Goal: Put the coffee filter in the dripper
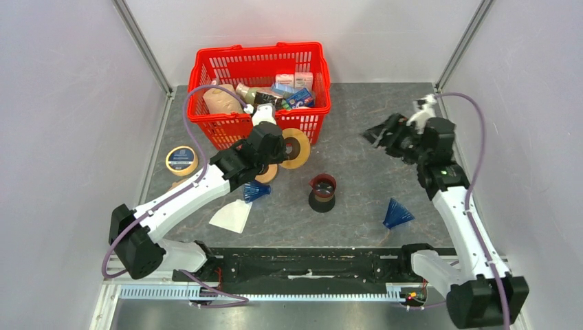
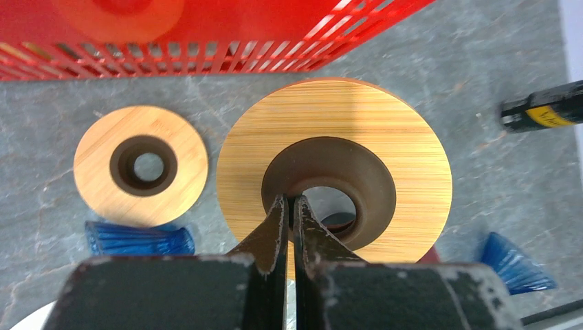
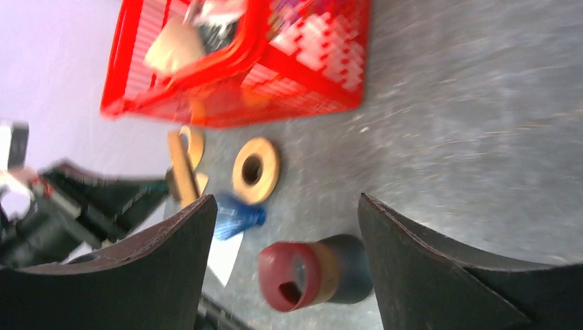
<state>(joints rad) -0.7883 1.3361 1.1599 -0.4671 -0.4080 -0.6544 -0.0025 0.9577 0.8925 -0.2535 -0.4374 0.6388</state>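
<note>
Beside the red plastic basket (image 1: 256, 51), the left hand (image 2: 289, 203) pinches the inner edge of a tan wooden ring (image 2: 385, 137). The right hand (image 3: 285, 203) gapes open; the white paper coffee filter (image 1: 232, 215) lies apart from the black tan-collared dripper (image 1: 322, 198).

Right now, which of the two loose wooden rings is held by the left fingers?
The raised ring nearest the red basket, pinched at its hole's edge by the left fingers. The other ring lies flat on the table, untouched.

top: high overhead, looking down | left wrist: close, downward | right wrist: oblique | shared: red basket (image 1: 258, 50)
</note>
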